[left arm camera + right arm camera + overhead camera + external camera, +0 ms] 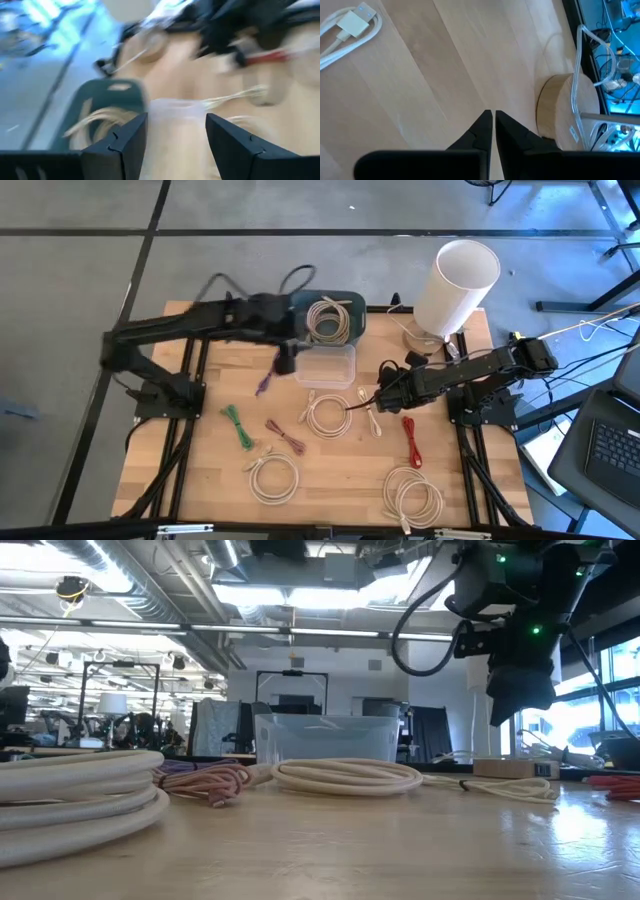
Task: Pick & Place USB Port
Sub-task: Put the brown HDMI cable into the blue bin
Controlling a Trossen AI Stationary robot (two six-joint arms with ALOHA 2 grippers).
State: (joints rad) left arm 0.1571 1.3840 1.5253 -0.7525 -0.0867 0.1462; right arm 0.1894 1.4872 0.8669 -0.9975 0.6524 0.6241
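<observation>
Several coiled USB cables lie on the wooden table: white ones (pixel 325 417) (pixel 272 477) (pixel 412 498), a red one (pixel 410 440), a green one (pixel 237 425) and a pink-purple one (pixel 285 437). Another white coil (pixel 327 320) rests inside a teal bin (pixel 350 305). My left gripper (pixel 285 362) (pixel 175 145) hovers open at the left edge of a clear plastic container (pixel 325 365) (pixel 175 120), holding nothing. A blurred purple cable (pixel 265 383) shows just beside it; I cannot tell whether it lies on the table. My right gripper (pixel 385 387) (pixel 493 125) is shut and empty above bare wood.
A tall white cylinder (pixel 455 285) stands on a round wooden base (pixel 567 115) at the table's far right, close behind my right arm. One white cable's USB plug (pixel 355 22) lies near my right gripper. The near middle of the table shows bare wood.
</observation>
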